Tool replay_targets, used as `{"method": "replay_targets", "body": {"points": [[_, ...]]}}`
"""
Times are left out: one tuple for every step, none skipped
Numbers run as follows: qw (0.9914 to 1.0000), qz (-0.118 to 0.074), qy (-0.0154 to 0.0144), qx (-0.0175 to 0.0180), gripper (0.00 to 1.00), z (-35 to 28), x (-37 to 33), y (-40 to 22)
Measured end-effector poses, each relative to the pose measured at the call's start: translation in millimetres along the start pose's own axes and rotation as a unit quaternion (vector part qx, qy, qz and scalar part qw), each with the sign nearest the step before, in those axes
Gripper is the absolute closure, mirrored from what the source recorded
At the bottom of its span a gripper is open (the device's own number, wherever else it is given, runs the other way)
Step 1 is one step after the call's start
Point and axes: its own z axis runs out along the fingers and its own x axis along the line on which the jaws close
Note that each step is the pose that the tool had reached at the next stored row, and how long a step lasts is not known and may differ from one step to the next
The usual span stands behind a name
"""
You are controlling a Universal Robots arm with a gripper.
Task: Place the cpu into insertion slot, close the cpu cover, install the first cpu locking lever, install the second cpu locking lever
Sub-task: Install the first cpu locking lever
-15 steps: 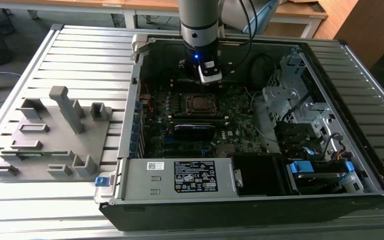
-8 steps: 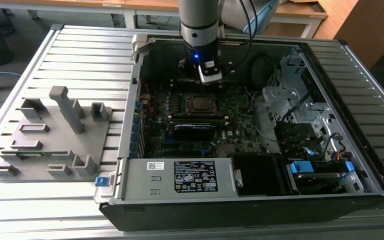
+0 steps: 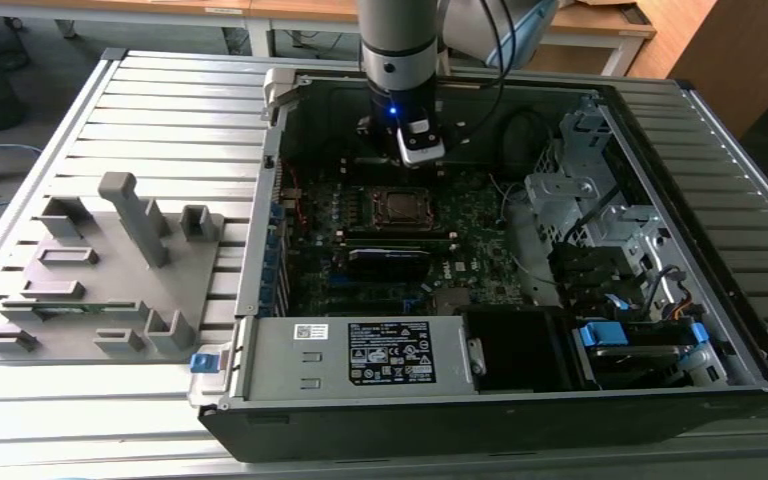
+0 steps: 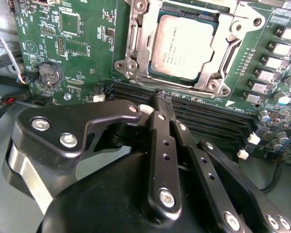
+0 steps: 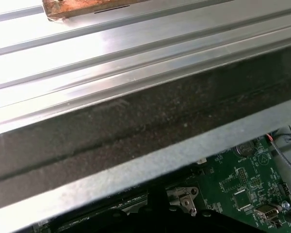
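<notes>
Overhead in the exterior view, the arm reaches down into the open computer case [image 3: 704, 150], which lies on a slatted metal surface [image 3: 157, 110]. Its pincer [image 3: 419, 152] hangs just above the motherboard [image 3: 478, 240], a little beyond the insertion slot [image 3: 398, 205] toward the case's far wall.

In the second wrist view, the pincer [image 4: 161, 99] shows its two black fingers [image 4: 160, 141] pressed together at the tips, holding nothing. The tips sit over the long black memory slots [image 4: 208, 119], just beside the socket's near edge and clear of it.

The cpu [image 4: 184, 46] already lies flat in the insertion slot [image 4: 136, 53], its dull metallic top facing up. The cpu cover [image 4: 206, 83] appears to lie down around the chip as a silver frame, with the chip showing through its window. Whether the locking levers are latched I cannot tell.

A grey fixture tray [image 3: 97, 265] rests on the surface at the exterior view's left, close beside the case.
</notes>
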Motion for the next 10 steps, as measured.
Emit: {"method": "replay_targets", "body": {"points": [[1.0,0.0,0.0,0.0001,0.89,-0.9,-0.1,0.1],[1.0,0.0,0.0,0.0,0.89,-1.6,-0.2,0.3],[1.0,0.0,0.0,0.0,0.89,-2.0,-0.3,0.4],[1.0,0.0,0.0,-0.0001,0.89,-2.0,-0.3,0.4],[1.0,0.0,0.0,-0.0001,0.89,-1.9,-0.3,0.4],[1.0,0.0,0.0,-0.0001,0.89,-2.0,-0.3,0.4],[1.0,0.0,0.0,-0.0001,0.89,-2.0,-0.3,0.4],[1.0,0.0,0.0006,0.0001,0.89,-2.0,-0.3,0.4],[1.0,0.0,0.0029,0.001,0.89,-2.0,-0.3,0.4],[0.99998,0.001,0.0062,0.0024,0.89,-1.9,-0.3,0.4]]}}
